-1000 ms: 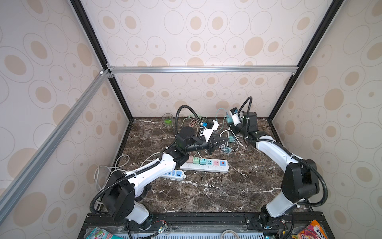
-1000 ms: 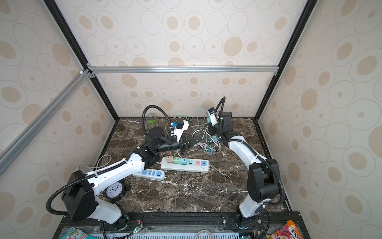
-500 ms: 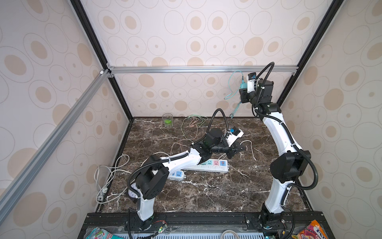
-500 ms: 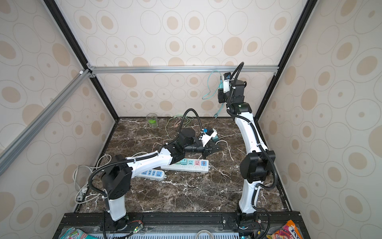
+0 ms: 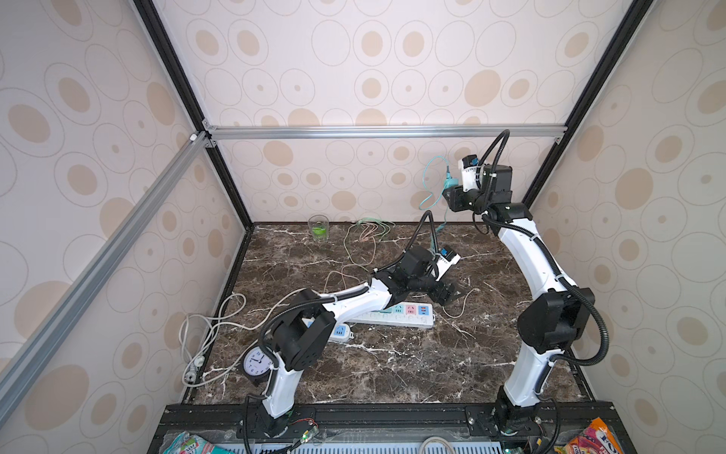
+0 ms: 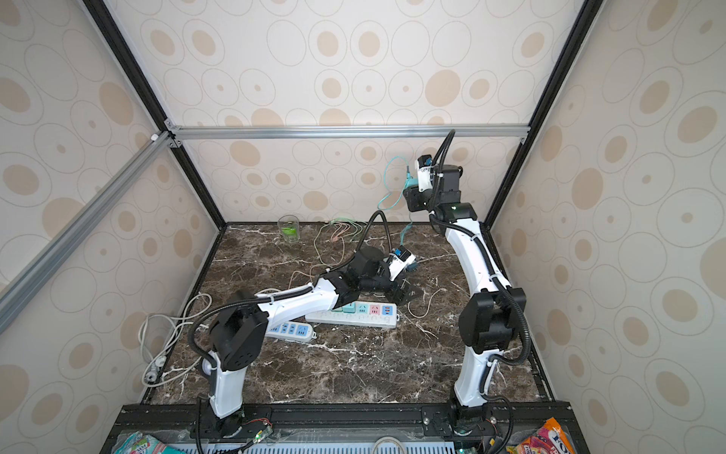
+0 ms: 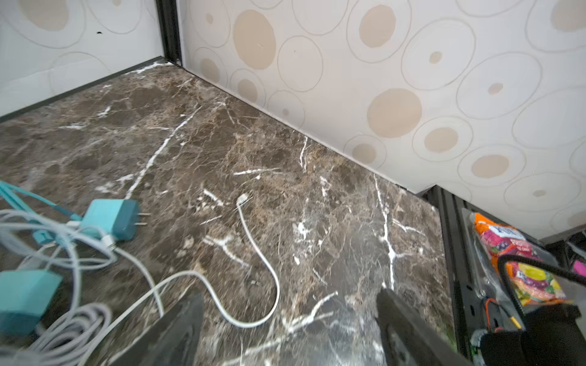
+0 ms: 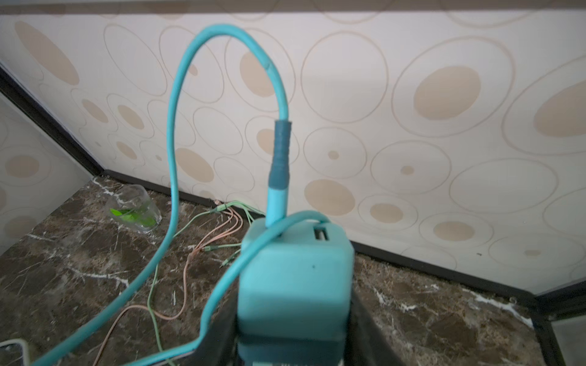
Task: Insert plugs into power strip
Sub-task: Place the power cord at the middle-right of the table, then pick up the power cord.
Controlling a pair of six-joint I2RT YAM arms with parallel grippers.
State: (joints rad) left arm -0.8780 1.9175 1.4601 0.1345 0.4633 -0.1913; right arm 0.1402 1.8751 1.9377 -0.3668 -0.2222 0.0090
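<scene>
A dark brown marble bench [image 5: 393, 365], glossy and white-veined, sits inside cream walls printed with beige ovals, framed by black posts and aluminium rails. At the left lie a tangle of white cord [image 5: 204, 338] and one round clock [image 5: 257, 363]. One clear glass [image 5: 319, 228] stands far back. Two flat power strips follow: a short blue-socketed strip [image 5: 340, 332] and a longer white strip [image 5: 408, 314] with pastel squares on top. The left pincer [image 7: 285, 317] gapes wide and empty, low over the bench. Near it lie a pronged teal plug [image 7: 114, 218] and a blurred teal cube [image 7: 25, 298]. The right pincer [image 5: 451, 188], high by the far wall, grips a third teal plug [image 8: 295, 279], whose cable loops.
</scene>
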